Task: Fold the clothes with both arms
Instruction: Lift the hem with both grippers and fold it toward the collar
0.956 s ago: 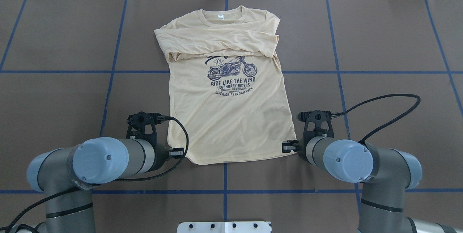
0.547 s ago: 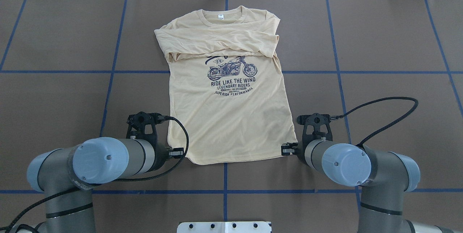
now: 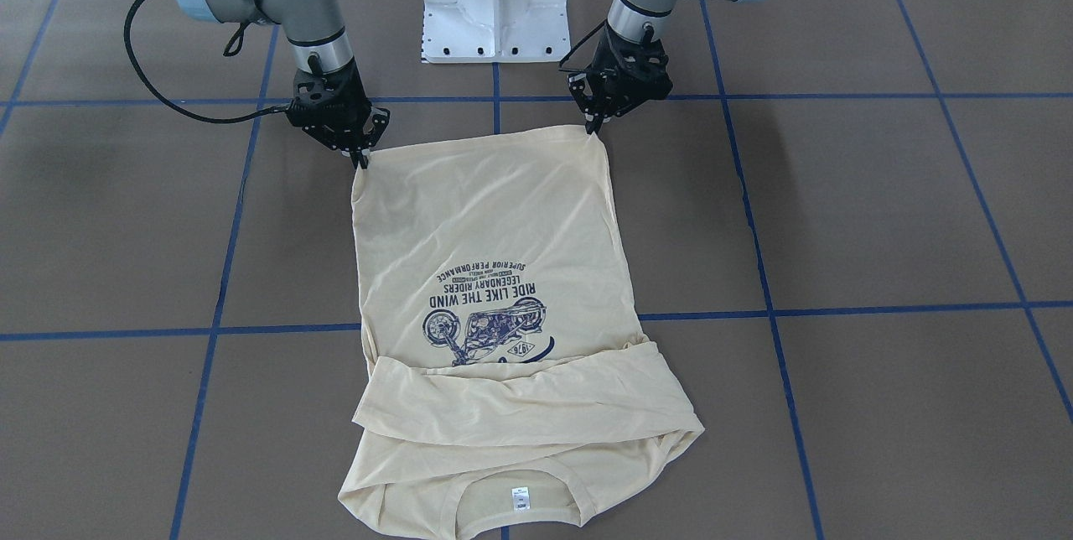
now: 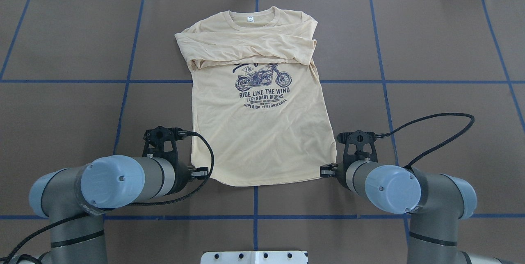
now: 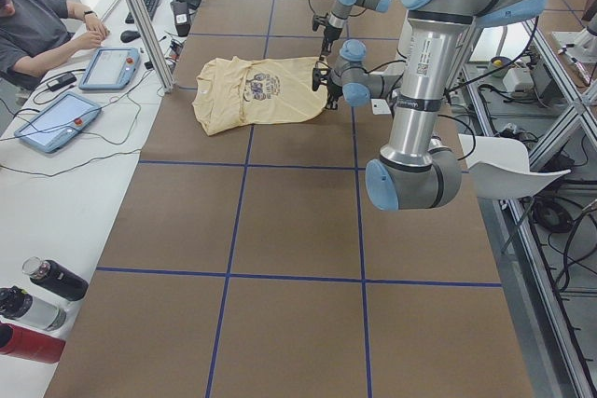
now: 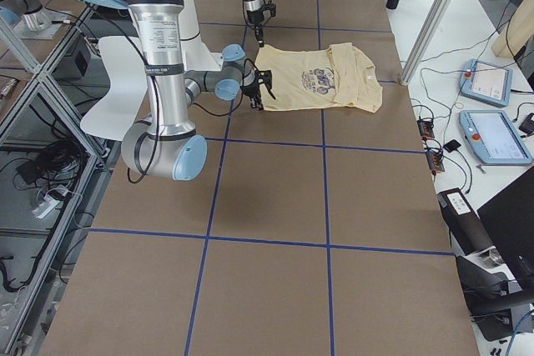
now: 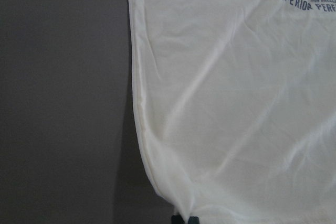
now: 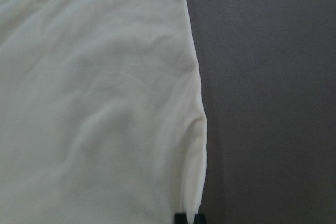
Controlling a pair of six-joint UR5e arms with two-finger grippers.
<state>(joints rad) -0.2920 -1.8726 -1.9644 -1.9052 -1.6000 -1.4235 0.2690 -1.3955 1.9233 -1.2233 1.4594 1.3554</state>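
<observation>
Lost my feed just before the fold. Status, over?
Left gripper shut on shirt hem corner; right gripper likewise. Sleeves folded across chest. Nothing seen in the way.

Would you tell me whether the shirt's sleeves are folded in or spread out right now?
Folded in: the sleeves lie across the chest of the shirt, covering the top of the print; none sticks out sideways.

Bare table (image 4: 430,51) lay open on both sides of the T-shirt (image 4: 254,133) and beyond its collar. On the robot's side, the white pedestal base (image 3: 495,3) stood between the left arm (image 4: 123,178) and right arm (image 4: 389,182). The right arm's black cable (image 4: 447,114) looped outward over the table; the left arm's black cable (image 4: 212,159) curled beside the hem.
</observation>
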